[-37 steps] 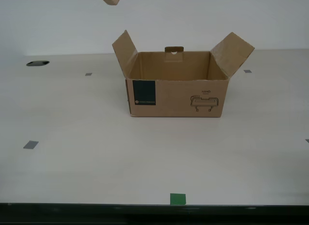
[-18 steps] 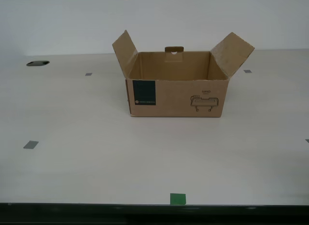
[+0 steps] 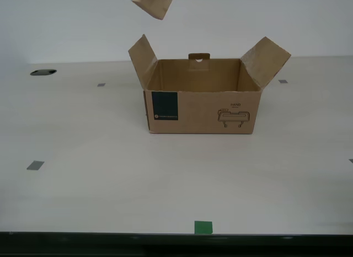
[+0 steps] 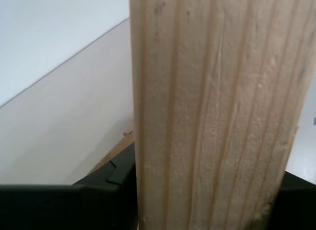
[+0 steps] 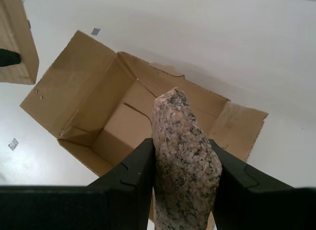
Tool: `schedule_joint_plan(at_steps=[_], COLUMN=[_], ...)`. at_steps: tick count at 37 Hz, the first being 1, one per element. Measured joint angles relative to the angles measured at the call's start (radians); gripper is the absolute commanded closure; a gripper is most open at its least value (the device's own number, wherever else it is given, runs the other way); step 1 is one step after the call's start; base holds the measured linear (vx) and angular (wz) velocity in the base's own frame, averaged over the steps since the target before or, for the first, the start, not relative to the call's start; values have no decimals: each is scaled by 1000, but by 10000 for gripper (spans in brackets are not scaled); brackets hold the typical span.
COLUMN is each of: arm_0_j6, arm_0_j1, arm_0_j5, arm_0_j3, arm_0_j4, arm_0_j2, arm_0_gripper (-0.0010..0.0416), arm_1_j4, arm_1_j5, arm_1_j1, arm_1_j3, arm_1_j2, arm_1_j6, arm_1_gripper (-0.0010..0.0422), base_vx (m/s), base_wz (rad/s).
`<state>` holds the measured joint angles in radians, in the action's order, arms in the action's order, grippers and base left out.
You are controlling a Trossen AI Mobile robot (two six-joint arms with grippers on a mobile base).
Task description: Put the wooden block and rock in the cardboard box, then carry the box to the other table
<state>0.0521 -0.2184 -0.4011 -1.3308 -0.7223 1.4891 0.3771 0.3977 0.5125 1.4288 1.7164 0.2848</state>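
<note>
The cardboard box (image 3: 201, 111) stands open on the cream table, both side flaps up, and its inside (image 5: 123, 131) holds nothing. The wooden block (image 3: 151, 4) hangs tilted in the air above the flap on the exterior view's left. My second gripper (image 4: 207, 200) is shut on the wooden block (image 4: 217, 106), which fills most of its view. My first gripper (image 5: 183, 163) is shut on the rock (image 5: 182, 166), a speckled pinkish-grey stone, high over the open box. The wooden block (image 5: 15, 37) also shows beside the box in the first wrist view. The other table is out of view.
Grey tape squares (image 3: 35, 165) lie scattered on the cream tabletop (image 3: 83, 185). A green tape square (image 3: 203, 227) sits at its front edge. A dark round hole (image 3: 43, 72) is at the exterior view's far left. A plain white wall rises behind.
The wooden block has moved toward the exterior view's right and come lower, now hanging over the box's flap. The box has not moved.
</note>
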Motion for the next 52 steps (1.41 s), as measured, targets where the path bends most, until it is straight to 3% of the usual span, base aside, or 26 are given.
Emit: schedule_joint_plan(at_steps=[9, 14, 28, 32, 43, 49, 52], arm_0_j6=[-10, -16, -67, -100, -119, -153, -155], arm_0_j1=[-37, -65, -117, -122, -126, -129, -130], arm_0_j5=[-12, -13, -13, -13, -12, 5, 6], arm_0_j3=[108, 162, 325, 385, 536, 572, 582], arm_0_j4=[129, 207, 472, 565, 778, 838, 855], arm_0_j2=[-14, -14, -14, -14, -14, -14, -14], arm_0_gripper=[407, 407, 407, 406, 406, 407, 406], arm_1_j4=[-128, -172, -399, -419, -500, -537, -553], arm_1_j5=[1, 1, 0, -4, -34, -111, -117], arm_1_j1=[12, 28, 46, 46, 56, 79, 88], arm_1_j3=[-101, -143, -281, -299, -357, -377, -381], arm_1_j2=[0, 0, 0, 0, 0, 0, 0], arm_1_j6=[-86, -98, -195, -199, -201, -192, -188], arm_1_gripper=[413, 413, 413, 413, 413, 413, 412], base_vx=[0, 0, 0, 0, 0, 0, 0], base_wz=[0, 0, 0, 0, 0, 0, 0])
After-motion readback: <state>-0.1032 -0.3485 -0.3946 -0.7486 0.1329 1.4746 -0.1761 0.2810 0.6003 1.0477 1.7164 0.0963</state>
